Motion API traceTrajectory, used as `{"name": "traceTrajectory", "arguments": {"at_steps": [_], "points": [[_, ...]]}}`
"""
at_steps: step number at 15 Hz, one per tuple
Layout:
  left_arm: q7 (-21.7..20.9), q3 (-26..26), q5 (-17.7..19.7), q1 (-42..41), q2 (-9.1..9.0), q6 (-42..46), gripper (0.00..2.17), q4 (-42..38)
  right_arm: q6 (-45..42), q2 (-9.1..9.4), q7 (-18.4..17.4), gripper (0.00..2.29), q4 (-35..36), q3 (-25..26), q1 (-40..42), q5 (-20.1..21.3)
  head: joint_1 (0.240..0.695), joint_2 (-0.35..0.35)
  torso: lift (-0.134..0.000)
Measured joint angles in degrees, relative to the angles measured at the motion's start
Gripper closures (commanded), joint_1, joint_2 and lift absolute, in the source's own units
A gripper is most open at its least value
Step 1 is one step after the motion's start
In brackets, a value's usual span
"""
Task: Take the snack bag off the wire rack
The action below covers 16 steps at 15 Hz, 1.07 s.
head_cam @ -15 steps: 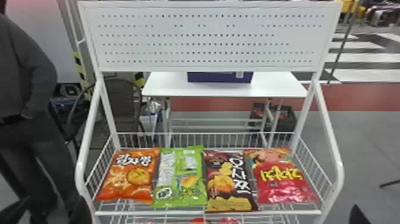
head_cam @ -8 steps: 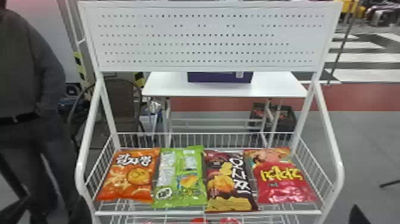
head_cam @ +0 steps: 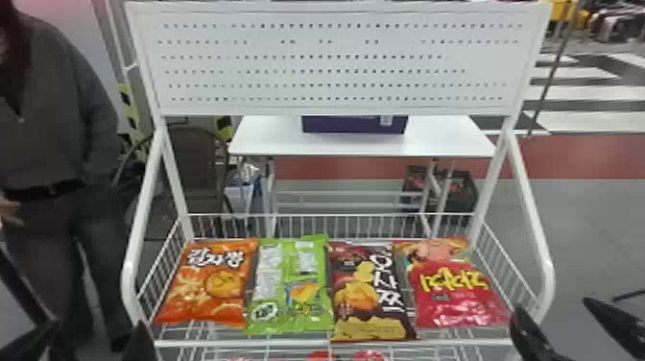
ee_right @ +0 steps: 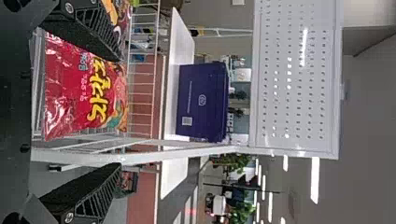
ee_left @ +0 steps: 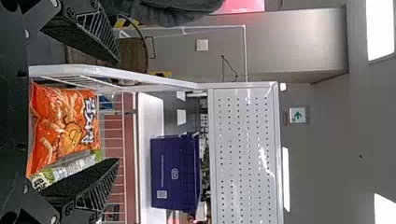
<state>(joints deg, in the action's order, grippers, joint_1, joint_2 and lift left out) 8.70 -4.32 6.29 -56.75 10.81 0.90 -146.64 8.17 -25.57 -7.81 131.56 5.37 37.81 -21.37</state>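
Left tool (ee_left: 116,111) and right tool (ee_right: 119,112) hanging open, empty; four snack bags (head_cam: 290,288) lying side by side on wire rack (head_cam: 240,343), target unclear; close packing risking neighbour being dragged along, side rail (ee_right: 116,155) possibly snagging wide-open right tool near red bag (head_cam: 456,288)

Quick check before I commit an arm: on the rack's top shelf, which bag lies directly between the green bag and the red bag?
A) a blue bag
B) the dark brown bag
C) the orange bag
B: the dark brown bag lies with the green bag on its left and the red bag on its right.
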Motion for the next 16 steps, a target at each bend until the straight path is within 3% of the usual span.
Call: {"name": "traceTrajectory", "arguments": {"at_steps": [3,7,14,15,16], "points": [[0.04,0.27,-0.51,-0.9,0.03,0.66,0.16,-0.33,8.07,1.34,0.33,0.09,-7.27,-6.25,-13.43,0.23,0.499,0.0,0.0],[0.0,0.28,-0.58,-0.99,0.1,0.73,0.16,-0.23,10.6,3.58,1.57,0.09,-19.12,-12.42,-26.3,0.23,0.499,0.0,0.0],[0.03,0.19,-0.53,-0.2,0.56,0.71,0.16,0.73,13.21,4.69,1.57,0.1,-34.0,-16.37,-36.19,0.69,0.499,0.0,0.0],[0.0,0.19,-0.5,-0.06,0.6,0.62,0.16,0.78,13.25,4.72,1.57,0.17,-35.0,-16.57,-36.57,0.83,0.499,0.0,0.0],[0.0,0.19,-0.49,0.12,0.65,0.52,0.16,0.85,13.35,4.73,1.57,0.57,-35.88,-16.71,-36.88,0.93,0.499,0.0,0.0]]}}
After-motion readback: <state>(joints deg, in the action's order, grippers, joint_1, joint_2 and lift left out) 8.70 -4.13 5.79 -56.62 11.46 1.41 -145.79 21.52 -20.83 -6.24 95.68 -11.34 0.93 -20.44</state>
